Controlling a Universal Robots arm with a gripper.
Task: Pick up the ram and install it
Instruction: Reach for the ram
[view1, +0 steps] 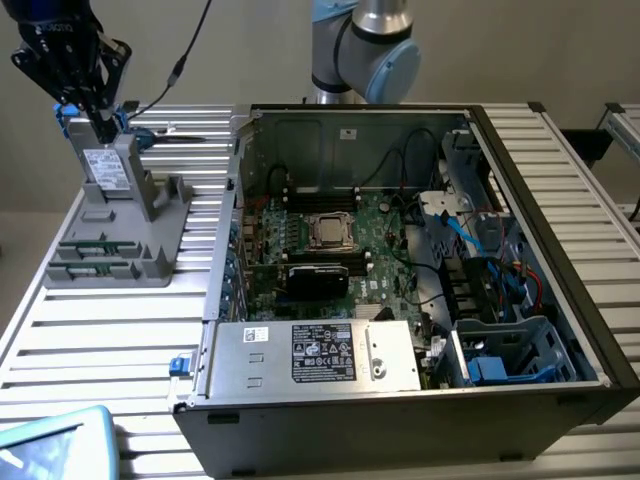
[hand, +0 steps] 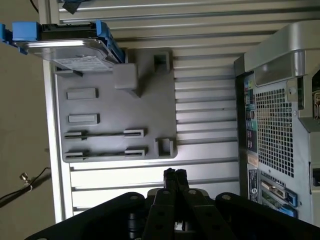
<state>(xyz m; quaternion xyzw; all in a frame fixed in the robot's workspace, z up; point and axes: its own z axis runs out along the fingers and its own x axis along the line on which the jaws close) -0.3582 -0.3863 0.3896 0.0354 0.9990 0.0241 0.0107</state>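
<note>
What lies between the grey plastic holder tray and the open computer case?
Just the bare ribbed aluminium table: nothing rests between the grey plastic holder tray and the open computer case, as the wrist view shows.

Two long, narrow, thin green circuit-board ram sticks (view1: 92, 246) (hand: 102, 134) are seen standing on edge, parallel and just beside each other. They are seated in slots of a grey moulded plastic holder tray (view1: 150, 268) (hand: 150, 100), near one of its long edges.

One open computer case (view1: 400, 432) sits on one table (view1: 90, 350); on the exterior view's left of it, one grey holder (view1: 148, 268) carries two green ram sticks (view1: 97, 243) and one drive (view1: 103, 165). Inside the case: one power supply (view1: 310, 355), one CPU socket (view1: 328, 231).
</note>
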